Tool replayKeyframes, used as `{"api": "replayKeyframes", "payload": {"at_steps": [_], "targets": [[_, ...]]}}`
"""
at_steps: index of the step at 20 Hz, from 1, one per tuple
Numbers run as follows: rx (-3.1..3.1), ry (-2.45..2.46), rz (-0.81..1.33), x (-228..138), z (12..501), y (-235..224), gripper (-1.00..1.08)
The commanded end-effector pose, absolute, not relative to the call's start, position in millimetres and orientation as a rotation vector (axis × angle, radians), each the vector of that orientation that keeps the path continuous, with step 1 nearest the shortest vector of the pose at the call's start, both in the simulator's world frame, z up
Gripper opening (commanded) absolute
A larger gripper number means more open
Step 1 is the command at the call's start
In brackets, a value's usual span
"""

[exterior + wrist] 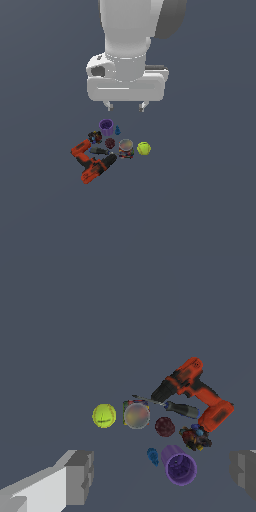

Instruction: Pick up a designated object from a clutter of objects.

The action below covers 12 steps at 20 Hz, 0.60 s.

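Gripper (125, 106) hangs wide open and empty, high above the can (126, 147), which stands between tennis ball (144, 148) and drill (93, 163), leaving descent clearance.

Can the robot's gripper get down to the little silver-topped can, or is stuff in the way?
Probably yes. The gripper hangs open above the pile with nothing between its fingers. The can stands upright, its top uncovered; the tennis ball and dark-red round item sit close beside it, so it's tight.
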State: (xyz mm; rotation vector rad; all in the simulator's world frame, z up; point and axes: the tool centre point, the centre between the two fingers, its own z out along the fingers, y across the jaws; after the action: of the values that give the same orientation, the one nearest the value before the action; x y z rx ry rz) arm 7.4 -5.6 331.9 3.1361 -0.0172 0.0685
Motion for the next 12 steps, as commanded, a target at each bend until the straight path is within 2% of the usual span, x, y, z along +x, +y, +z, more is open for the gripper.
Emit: {"api": "replayKeyframes", "payload": {"at_steps": [1,12], "targets": [[3.136,-0.017,0.069,7.4,331.9,-5.6,1.00],[3.156,-0.141,0.106,7.1,342.1,-28.7,1.00]]}}
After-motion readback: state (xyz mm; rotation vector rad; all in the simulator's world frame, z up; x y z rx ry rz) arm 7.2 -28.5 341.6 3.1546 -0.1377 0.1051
